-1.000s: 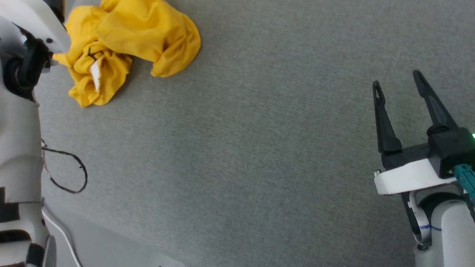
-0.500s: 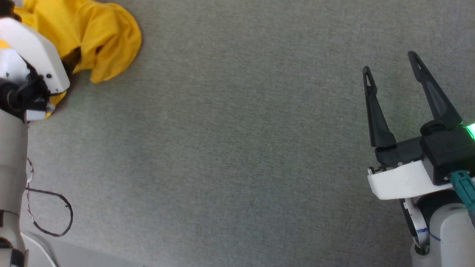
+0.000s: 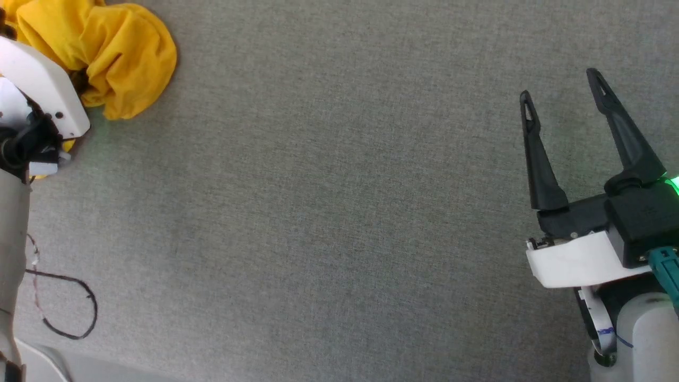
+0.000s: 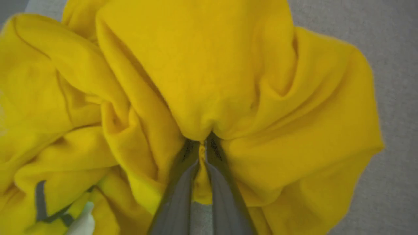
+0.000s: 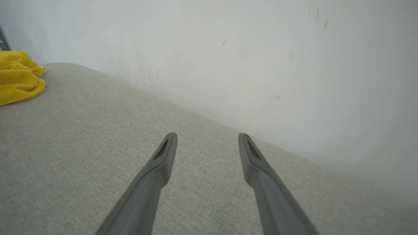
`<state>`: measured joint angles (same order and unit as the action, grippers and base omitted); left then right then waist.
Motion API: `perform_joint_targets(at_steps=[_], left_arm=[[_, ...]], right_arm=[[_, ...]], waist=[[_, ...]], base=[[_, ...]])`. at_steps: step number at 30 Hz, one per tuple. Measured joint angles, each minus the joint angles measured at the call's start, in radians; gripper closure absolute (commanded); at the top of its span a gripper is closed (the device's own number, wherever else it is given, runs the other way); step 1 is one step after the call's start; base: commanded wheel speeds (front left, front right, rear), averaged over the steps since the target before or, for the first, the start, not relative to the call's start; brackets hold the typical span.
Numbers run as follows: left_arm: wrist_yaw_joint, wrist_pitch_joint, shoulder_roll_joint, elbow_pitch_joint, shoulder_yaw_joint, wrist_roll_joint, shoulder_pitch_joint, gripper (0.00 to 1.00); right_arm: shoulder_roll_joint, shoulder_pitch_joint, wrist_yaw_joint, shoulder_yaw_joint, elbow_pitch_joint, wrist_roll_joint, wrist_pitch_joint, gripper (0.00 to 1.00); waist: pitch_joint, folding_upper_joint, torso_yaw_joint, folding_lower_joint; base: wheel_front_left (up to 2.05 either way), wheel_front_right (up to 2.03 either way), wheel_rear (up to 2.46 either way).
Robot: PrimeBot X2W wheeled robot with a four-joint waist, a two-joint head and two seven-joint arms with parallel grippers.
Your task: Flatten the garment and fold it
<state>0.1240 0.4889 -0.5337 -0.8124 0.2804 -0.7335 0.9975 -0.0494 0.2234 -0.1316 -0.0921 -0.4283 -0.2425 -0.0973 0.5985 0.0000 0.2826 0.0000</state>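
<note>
The garment [image 3: 114, 50] is a crumpled bright yellow heap at the top left of the grey cloth surface in the head view. Up close the garment [image 4: 228, 71] bunches around my left gripper [image 4: 203, 143], whose fingers are shut on a pinched fold of its cloth. In the head view the left arm's white wrist [image 3: 40, 90] covers part of the heap and hides the fingers. My right gripper [image 3: 562, 90] stands open at the right, far from the cloth, nothing between its fingers. The garment [image 5: 18, 78] also shows at the left edge of the right wrist view.
A thin black cable loop [image 3: 69, 307] lies on the grey surface [image 3: 329, 212] by the left arm. A pale wall [image 5: 261, 58] rises right behind the surface's far edge in the right wrist view.
The head camera has shifted, so the garment now sits further left. The left wrist has come down onto the heap. The right gripper stays open.
</note>
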Motion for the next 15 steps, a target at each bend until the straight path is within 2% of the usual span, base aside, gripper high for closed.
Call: perform_joint_targets(at_steps=[6, 15], left_arm=[[0.0, -0.058, -0.042, -0.007, 0.016, -0.006, 0.021, 1.0], [0.0, -0.048, -0.104, 0.054, 0.044, -0.013, 0.074, 1.0]], right_arm=[[0.0, 0.0, 0.0, 0.011, 0.043, 0.051, 0.043, 0.0], [0.0, -0.009, 0.0, 0.054, 0.125, 0.144, 0.119, 0.0]], waist=[[-0.051, 0.0, 0.002, 0.0], [-0.161, 0.0, -0.008, -0.0001]], base=[[0.0, 0.0, 0.0], [0.0, 0.0, 0.0]])
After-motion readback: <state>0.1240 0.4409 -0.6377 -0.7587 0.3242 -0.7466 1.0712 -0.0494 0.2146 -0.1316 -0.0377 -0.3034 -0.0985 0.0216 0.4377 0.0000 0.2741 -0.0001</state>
